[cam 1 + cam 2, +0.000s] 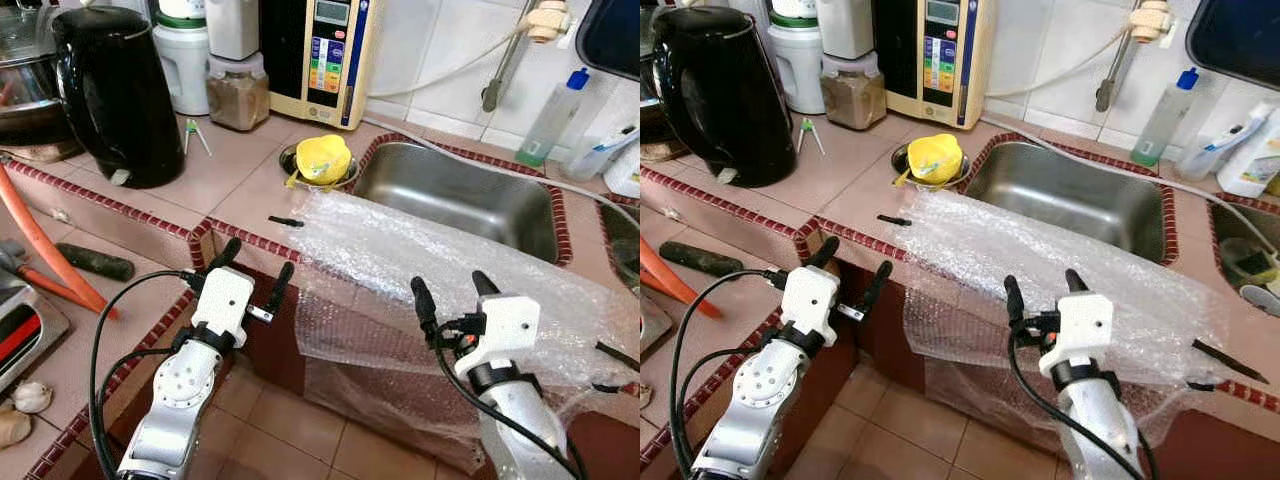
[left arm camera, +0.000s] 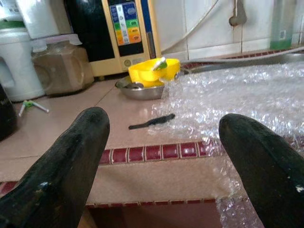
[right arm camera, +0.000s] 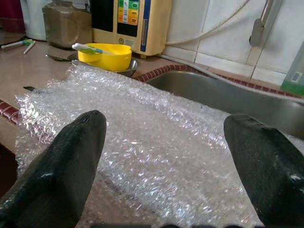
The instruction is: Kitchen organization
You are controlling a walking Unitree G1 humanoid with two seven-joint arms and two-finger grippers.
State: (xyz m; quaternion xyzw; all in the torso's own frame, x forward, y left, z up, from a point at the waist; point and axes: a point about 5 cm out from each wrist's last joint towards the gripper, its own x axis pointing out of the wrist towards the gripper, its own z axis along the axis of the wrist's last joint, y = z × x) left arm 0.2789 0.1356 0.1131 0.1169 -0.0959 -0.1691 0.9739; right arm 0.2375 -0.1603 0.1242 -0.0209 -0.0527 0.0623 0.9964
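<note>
Both pincers open, empty: right pincer (image 1: 450, 288) faces bubble wrap (image 1: 420, 250) draped over tabletop (image 1: 240, 190) edge; left pincer (image 1: 252, 268) beside it, likely readying removal.

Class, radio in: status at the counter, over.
Left gripper and right gripper open, short of counter edge. Bubble wrap drapes over it. Small black tool beside wrap.

No lettering is legible, not even on the cream appliance's (image 1: 322, 60) coloured button panel
</note>
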